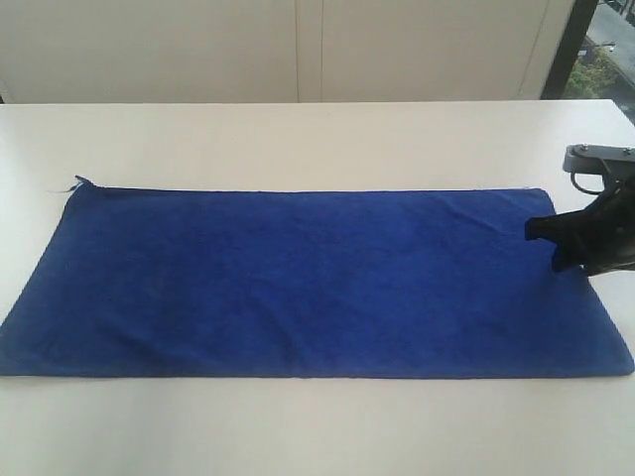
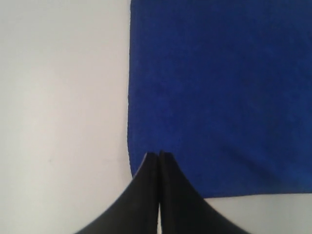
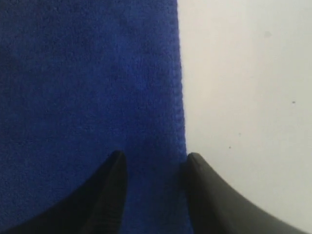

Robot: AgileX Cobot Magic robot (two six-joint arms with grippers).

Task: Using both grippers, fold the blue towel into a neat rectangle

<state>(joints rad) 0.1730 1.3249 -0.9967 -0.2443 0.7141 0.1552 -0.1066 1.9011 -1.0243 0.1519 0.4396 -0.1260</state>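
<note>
Blue towel (image 1: pixel 298 283) flat on the counter (image 1: pixel 298 139) — right gripper (image 3: pixel 153 165) jaws wide, empty, straddling its edge to pinch; left gripper (image 2: pixel 159 156) jaws shut.

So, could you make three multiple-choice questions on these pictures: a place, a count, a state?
1. In the exterior view, where over the blue towel is the right pincer?
A) its right edge
B) its left edge
C) its middle
2. How many pincers show in the exterior view?
A) none
B) one
C) two
3. How is the left pincer?
A) wide open
B) holding a cup
C) shut
Answers: 1 A, its open fingers straddle that edge; 2 B, only the right one appears; 3 C, its fingers touch each other.
</note>
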